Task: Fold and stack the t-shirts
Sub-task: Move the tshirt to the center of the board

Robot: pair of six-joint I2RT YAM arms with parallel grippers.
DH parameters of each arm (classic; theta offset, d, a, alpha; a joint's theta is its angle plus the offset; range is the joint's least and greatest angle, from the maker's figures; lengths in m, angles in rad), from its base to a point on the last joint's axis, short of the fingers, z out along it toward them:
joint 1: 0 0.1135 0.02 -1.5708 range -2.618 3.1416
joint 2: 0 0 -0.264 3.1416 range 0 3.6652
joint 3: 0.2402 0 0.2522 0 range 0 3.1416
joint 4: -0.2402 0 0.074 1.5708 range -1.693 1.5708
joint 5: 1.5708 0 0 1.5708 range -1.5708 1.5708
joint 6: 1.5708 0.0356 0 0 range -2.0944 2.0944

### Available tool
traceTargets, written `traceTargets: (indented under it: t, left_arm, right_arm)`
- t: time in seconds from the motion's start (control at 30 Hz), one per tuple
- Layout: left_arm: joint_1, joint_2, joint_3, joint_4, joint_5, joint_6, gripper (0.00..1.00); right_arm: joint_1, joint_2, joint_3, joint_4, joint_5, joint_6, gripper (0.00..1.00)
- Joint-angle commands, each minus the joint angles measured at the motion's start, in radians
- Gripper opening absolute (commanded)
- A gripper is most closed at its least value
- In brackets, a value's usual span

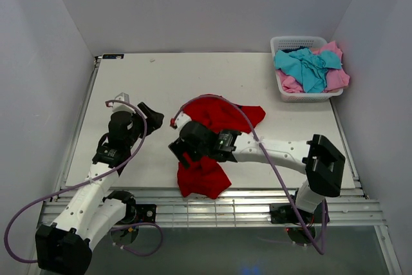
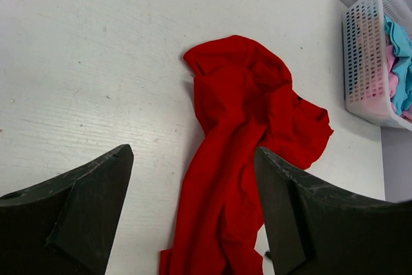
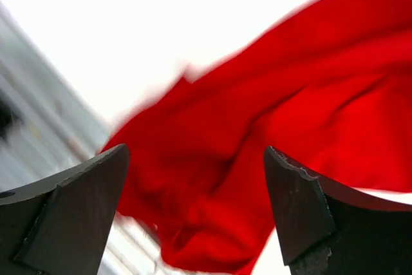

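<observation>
Red t-shirt (image 1: 226,115) lies bunched lengthwise mid-tabletop, its tail at the near edge. R gripper (image 3: 193,185) is over it, jaws wide, holding nothing. L gripper (image 2: 193,178) is wide too, empty, just beside. We'd pinch two corners & spread it flat first. Turquoise t-shirt (image 1: 308,67) & pink t-shirt (image 1: 338,80) sit in the basket (image 1: 308,96) at the far right corner. White tabletop (image 1: 141,82), plain grey walls (image 1: 193,4).

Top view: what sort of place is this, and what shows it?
Probably a robot lab cell: plain walls around a white table, left arm, right arm, a crumpled red t-shirt.
</observation>
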State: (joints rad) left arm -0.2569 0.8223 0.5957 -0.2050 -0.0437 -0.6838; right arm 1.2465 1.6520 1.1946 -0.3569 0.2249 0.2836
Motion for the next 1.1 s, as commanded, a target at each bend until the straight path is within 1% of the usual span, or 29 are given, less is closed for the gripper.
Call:
traceTargets:
  t: [0.0, 0.07, 0.1, 0.13, 0.2, 0.23, 0.27, 0.43, 0.47, 0.5, 0.53, 0.6, 0.7, 0.9, 1.07]
  left_arm:
    - [0.001, -0.005, -0.034, 0.025, 0.016, -0.023, 0.86]
    - [0.001, -0.014, -0.057, 0.039, 0.025, -0.022, 0.86]
    - [0.001, -0.015, -0.065, 0.048, 0.027, -0.019, 0.86]
    - [0.001, -0.020, -0.073, 0.055, 0.030, -0.017, 0.86]
    - [0.001, -0.023, -0.096, 0.081, 0.042, -0.005, 0.86]
    - [0.001, -0.025, -0.102, 0.088, 0.042, -0.005, 0.86]
    - [0.001, -0.022, -0.111, 0.093, 0.076, -0.008, 0.86]
    - [-0.001, -0.008, -0.122, 0.108, 0.093, -0.016, 0.86]
    - [0.001, -0.008, -0.125, 0.110, 0.094, -0.016, 0.86]
    - [0.001, -0.009, -0.131, 0.116, 0.102, -0.017, 0.86]
    - [0.001, -0.011, -0.134, 0.121, 0.105, -0.017, 0.86]
    - [0.001, -0.012, -0.140, 0.125, 0.110, -0.016, 0.86]
    - [0.001, -0.012, -0.142, 0.125, 0.113, -0.010, 0.86]
    - [-0.001, 0.012, -0.140, 0.138, 0.116, -0.010, 0.86]
    - [0.001, 0.017, -0.142, 0.141, 0.125, -0.017, 0.86]
  right_arm:
    - [-0.137, -0.047, 0.161, 0.055, 0.166, -0.073, 0.90]
    - [-0.200, -0.026, 0.201, 0.098, 0.156, -0.101, 0.91]
    - [-0.260, -0.008, 0.221, 0.105, 0.137, -0.113, 0.92]
    - [-0.286, 0.040, 0.244, 0.108, 0.125, -0.124, 0.93]
    - [-0.352, 0.098, 0.333, 0.102, 0.100, -0.165, 1.00]
    - [-0.367, 0.162, 0.362, 0.102, 0.097, -0.176, 0.93]
    - [-0.399, 0.196, 0.423, 0.098, 0.093, -0.198, 0.88]
    - [-0.464, 0.444, 0.606, 0.093, 0.074, -0.268, 0.76]
    - [-0.482, 0.475, 0.634, 0.093, 0.073, -0.276, 0.72]
    - [-0.490, 0.506, 0.690, 0.093, 0.067, -0.279, 0.72]
    - [-0.499, 0.556, 0.715, 0.093, 0.057, -0.279, 0.71]
    - [-0.522, 0.598, 0.775, 0.092, 0.038, -0.279, 0.70]
    - [-0.539, 0.647, 0.807, 0.081, 0.031, -0.279, 0.69]
    - [-0.555, 0.673, 0.772, 0.084, 0.050, -0.323, 0.69]
    - [-0.564, 0.684, 0.715, 0.078, 0.010, -0.316, 0.66]
